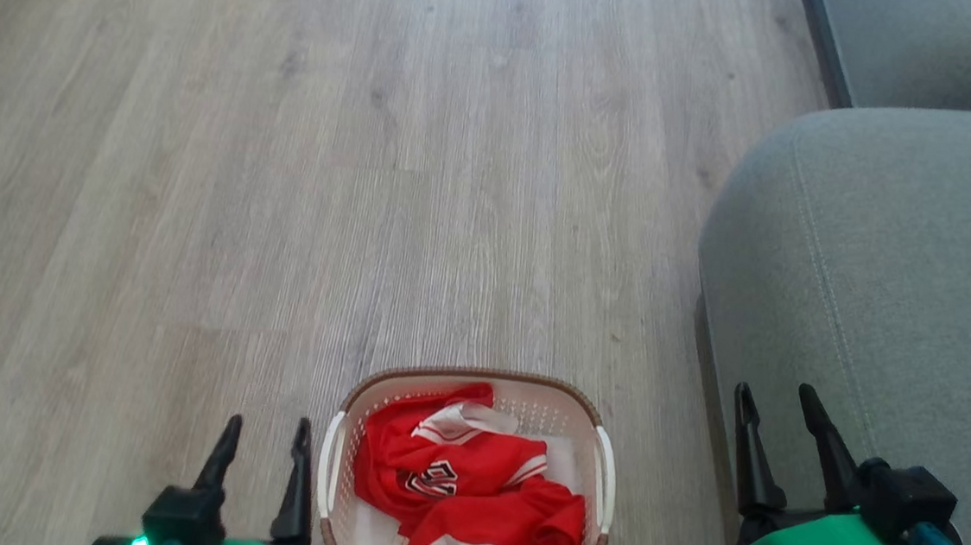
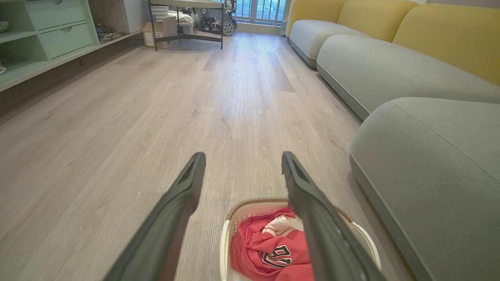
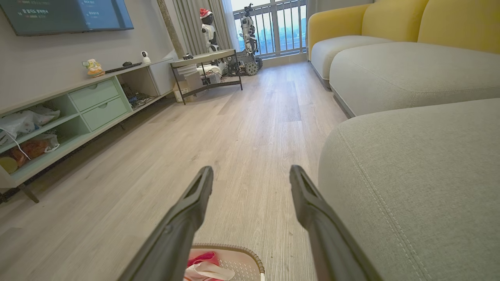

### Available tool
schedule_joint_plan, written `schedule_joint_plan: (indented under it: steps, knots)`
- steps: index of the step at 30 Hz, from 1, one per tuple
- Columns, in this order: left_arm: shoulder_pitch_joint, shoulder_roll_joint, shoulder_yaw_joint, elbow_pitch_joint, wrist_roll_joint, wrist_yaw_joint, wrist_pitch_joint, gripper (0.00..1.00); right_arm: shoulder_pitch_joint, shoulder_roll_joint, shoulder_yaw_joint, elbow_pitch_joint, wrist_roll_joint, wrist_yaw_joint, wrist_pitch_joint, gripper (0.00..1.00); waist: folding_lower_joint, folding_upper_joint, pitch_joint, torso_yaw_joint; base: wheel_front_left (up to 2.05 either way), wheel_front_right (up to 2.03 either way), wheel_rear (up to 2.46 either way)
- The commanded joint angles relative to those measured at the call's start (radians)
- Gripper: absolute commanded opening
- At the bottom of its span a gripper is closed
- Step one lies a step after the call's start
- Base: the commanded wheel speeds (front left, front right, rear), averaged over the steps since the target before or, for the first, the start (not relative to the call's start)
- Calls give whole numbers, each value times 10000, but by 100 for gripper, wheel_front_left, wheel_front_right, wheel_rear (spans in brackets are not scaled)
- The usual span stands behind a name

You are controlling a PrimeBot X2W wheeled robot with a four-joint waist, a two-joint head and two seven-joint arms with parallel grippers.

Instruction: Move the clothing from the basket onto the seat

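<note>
Progress, as I judge it, is nil: the job is not yet begun. Starting at my left, the left gripper (image 1: pixel 267 423) hangs low over the floor (image 1: pixel 286 161), just beside the left side of the basket (image 1: pixel 477 376). Its two fingers are spread apart and hold nothing. In the left wrist view they point out past the far rim, the right one crossing in front of the red heap.

The basket stands on the floor between my two grippers. All the clothing (image 1: pixel 452 478) I can see lies bunched inside it, red with white trim, the emblem (image 1: pixel 432 481) facing up near the middle. None of it hangs over the rim.

Right of the basket, near it but not touching as far as I can tell, is the seat (image 1: pixel 884 269). The part I can see is bare. The right gripper (image 1: pixel 773 390) hovers over the seat's rounded edge on the basket side, fingers likewise parted and empty.

So everything is left to do: reach in, take hold of the fabric, lift it out and carry it right onto the seat. That is likely more than one trip if there are several pieces.
</note>
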Motion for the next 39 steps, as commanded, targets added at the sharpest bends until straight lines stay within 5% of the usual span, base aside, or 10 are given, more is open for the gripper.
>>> schedule_joint_plan:
  steps: [1, 16, 29, 39]
  knots:
    - [-582, 18, 211, -206, 76, -40, -126, 100, -380, -141, 191, -389, -95, -2, -95, 100, 0, 0, 108, -10, 0, 0, 0]
    - [-3423, 18, -1744, 2305, 517, -663, -126, 100, -1703, -141, -465, -1147, -606, -2, -95, 100, 0, 0, 3293, -263, 0, 0, 0]
    - [-6748, 18, -4069, 5679, 630, -791, -126, 100, -3327, -141, -572, -2154, -1072, -2, -95, 100, 0, 0, 6228, -703, 0, 0, 0]
    - [-8452, 18, -4960, 7648, 297, -769, -126, 100, -3818, -141, -161, -2853, -1151, -2, -95, 100, 0, 0, 7540, -1137, 0, 0, 0]
